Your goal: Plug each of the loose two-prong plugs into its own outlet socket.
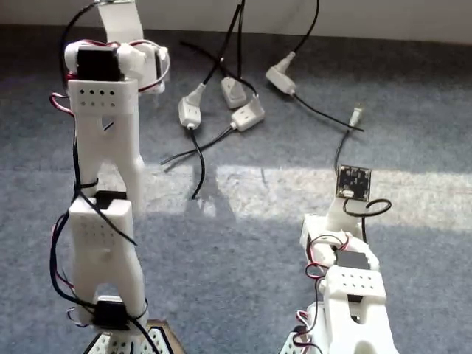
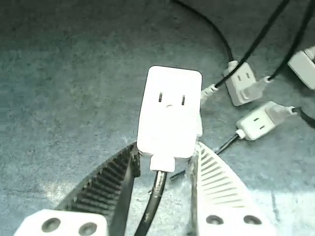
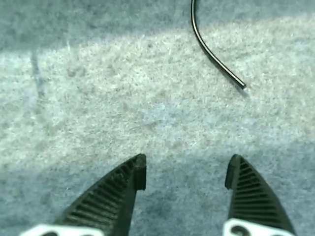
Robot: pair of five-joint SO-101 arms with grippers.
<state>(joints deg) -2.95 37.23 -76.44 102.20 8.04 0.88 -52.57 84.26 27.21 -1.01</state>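
While tight in the left gripper (image 2: 162,164), outlet socket (image 2: 170,110) lengthwise along it, slots camera-ward; right gripper (image 3: 186,172) spread.

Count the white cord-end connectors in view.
5. One socket sits in the left gripper; on the carpet lie the leftmost connector, rear connector, middle connector and rightmost connector. More may be hidden.

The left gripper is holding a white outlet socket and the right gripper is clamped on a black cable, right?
Not quite. The right gripper is open and holds nothing; the black cable lies on the carpet apart from it, as the right wrist view shows. The left gripper does hold the white outlet socket.
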